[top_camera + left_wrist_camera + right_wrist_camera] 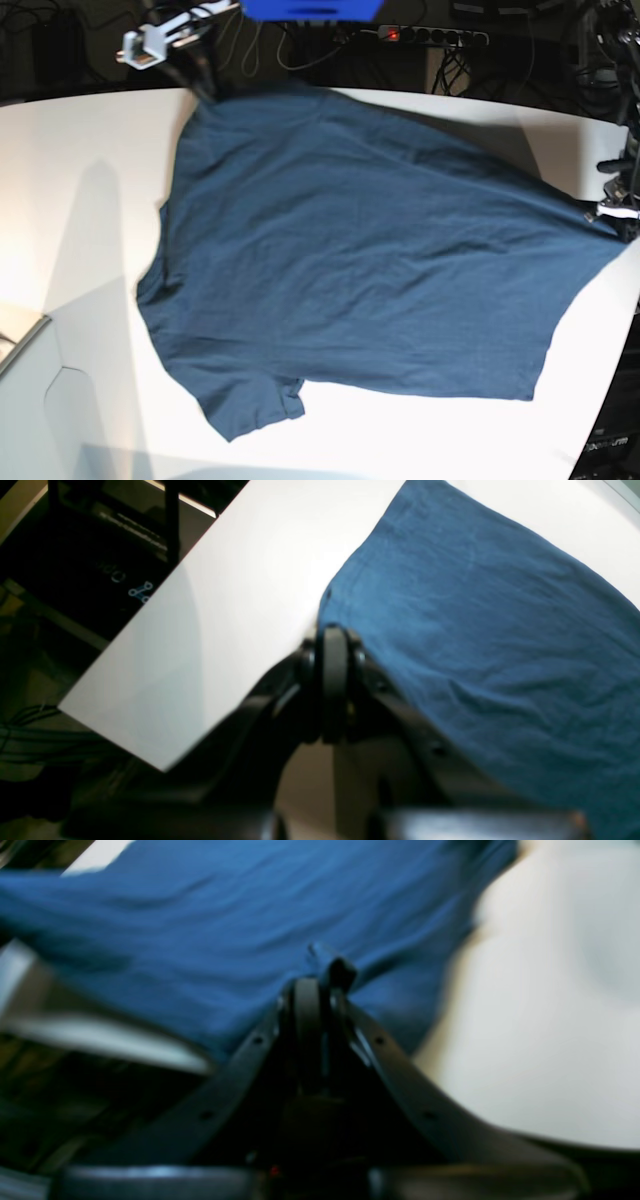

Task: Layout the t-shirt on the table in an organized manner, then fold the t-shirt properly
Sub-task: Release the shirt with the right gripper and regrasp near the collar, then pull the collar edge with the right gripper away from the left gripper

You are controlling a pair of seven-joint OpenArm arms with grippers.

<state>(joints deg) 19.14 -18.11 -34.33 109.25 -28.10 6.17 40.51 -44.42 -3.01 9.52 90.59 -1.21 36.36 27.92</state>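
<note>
Here the t-shirt (370,260) lies spread across the table (80,200), each far corner clamped in the closed left gripper (334,630) and right gripper (320,972).

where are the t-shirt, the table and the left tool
t-shirt (370,250), base view, middle of the chest cloth
table (90,180), base view, bare white top beside the shirt
left tool (334,630), left wrist view, closed tips at the shirt's edge

Right wrist view of t-shirt (210,940) blurred
</note>
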